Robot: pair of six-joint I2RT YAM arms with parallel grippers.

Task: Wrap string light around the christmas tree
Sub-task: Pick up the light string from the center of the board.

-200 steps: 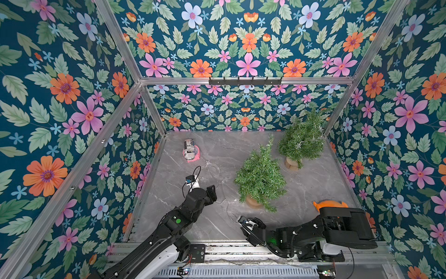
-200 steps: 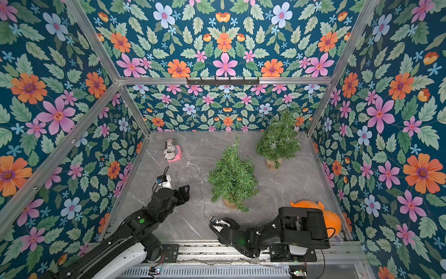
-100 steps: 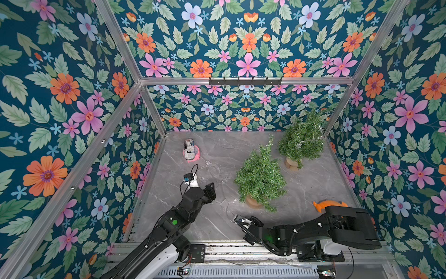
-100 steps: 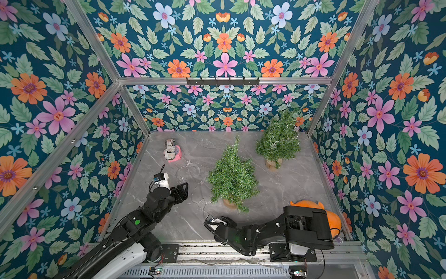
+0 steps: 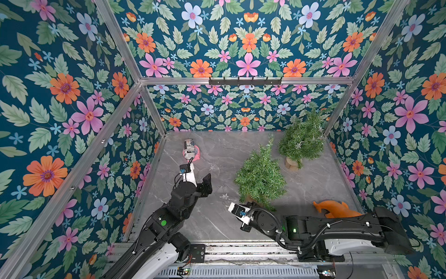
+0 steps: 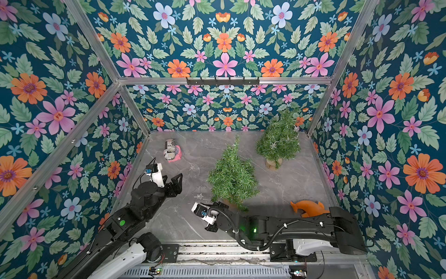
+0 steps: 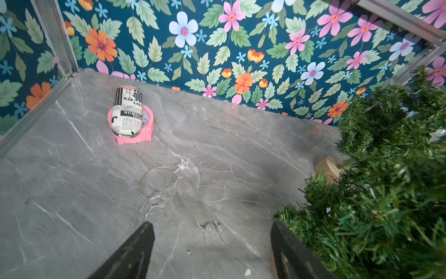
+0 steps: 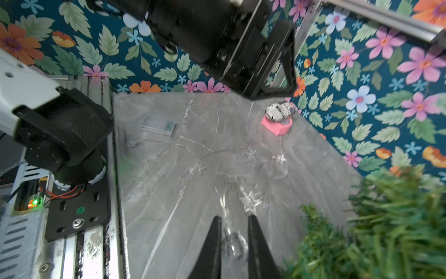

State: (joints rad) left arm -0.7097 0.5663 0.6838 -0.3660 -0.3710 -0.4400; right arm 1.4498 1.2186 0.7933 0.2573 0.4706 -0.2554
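Right gripper [image 8: 233,218] has its black jaws pinched nearly together on the thin silvery string light with clear star bulbs [image 8: 251,200], which otherwise lies in loose loops on the grey marbled surface [image 8: 313,149] just left of the bare green christmas tree [image 5: 260,176]. Left gripper [image 7: 211,223] hovers wide open and empty over those loops. A slow lift with a firm pinch should draw the wire free without snagging branches.

The near tree [image 5: 260,178] stands on the tabletop [image 5: 313,183]; stars of the string light [image 5: 225,196] lie between it and the left claw [image 5: 208,185].
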